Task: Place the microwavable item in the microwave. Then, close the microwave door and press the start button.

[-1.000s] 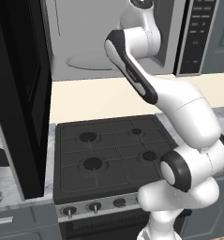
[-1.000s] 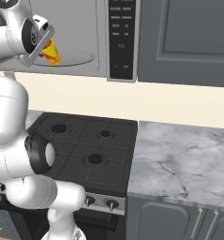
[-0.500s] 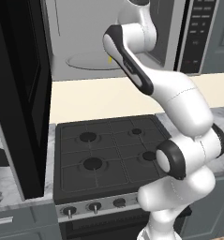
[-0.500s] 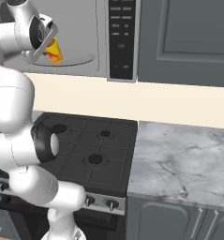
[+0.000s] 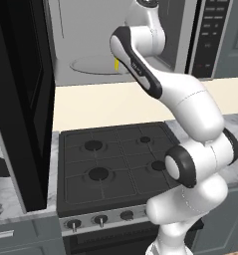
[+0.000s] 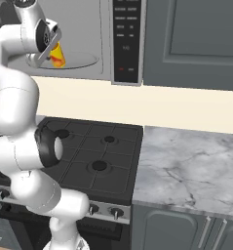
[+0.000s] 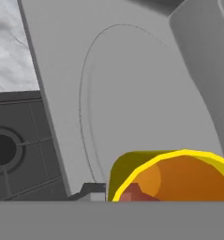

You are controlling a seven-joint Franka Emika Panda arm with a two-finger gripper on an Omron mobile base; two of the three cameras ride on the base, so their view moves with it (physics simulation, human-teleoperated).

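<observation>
We see white arm reaching up into open microwave (image 5: pixel 65 40) above stove (image 5: pixel 115 164). Gripper (image 6: pixel 48 49) clamped tight on yellow cup (image 6: pixel 56 53), cup near middle of cavity from left to right, over turntable (image 7: pixel 132 108); whether it touches turntable we cannot tell. Microwave door (image 5: pixel 21 104) swung wide open at far left. Button panel (image 6: pixel 126 39) on right, untouched. We judge step 1 of 3 nearly done: cup inside but not released. Left: let go, withdraw, shut door, press start.
</observation>
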